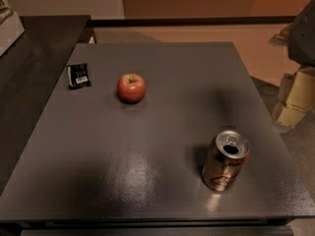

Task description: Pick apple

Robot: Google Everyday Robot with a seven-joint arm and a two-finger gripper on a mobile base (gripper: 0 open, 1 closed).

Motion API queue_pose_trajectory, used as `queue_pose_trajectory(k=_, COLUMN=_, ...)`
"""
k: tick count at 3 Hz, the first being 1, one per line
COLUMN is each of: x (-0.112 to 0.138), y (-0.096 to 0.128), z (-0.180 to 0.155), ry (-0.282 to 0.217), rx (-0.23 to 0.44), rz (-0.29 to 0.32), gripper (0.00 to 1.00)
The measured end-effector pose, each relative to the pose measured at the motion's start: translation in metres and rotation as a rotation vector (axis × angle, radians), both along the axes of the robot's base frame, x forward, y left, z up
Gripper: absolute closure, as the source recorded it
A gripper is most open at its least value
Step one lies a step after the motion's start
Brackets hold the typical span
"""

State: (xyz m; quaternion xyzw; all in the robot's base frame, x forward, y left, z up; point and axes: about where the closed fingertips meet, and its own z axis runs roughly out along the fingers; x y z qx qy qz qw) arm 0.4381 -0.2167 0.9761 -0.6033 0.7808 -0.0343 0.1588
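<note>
The apple (131, 87) is small, round and red with a short stem in a greenish dimple. It sits upright on the dark grey table (162, 73), left of the middle and towards the far side. My gripper (294, 102) shows as pale, yellowish parts at the right edge of the camera view, under a grey arm section (302, 31). It hangs beyond the table's right edge, far to the right of the apple and touching nothing.
An open, bronze-coloured drink can (225, 160) stands near the front right of the table. A small black packet (78, 75) lies left of the apple. A dark counter (29, 58) adjoins the table on the left.
</note>
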Motion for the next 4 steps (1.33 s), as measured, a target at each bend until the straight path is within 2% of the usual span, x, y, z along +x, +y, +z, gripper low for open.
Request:
queue_pose_trajectory(k=1, x=0.003, y=0.003, z=0.001, ry=-0.013, rx=0.008, rz=-0.002, gripper=0.00)
queue_pose_trajectory(k=2, x=0.022, y=0.021, z=-0.002, ry=-0.026, rx=0.039, rz=0.023, gripper=0.00)
queue_pose_trajectory(k=4, x=0.085, y=0.083, z=-0.024, ry=-0.041, rx=0.112, rz=0.096, gripper=0.00)
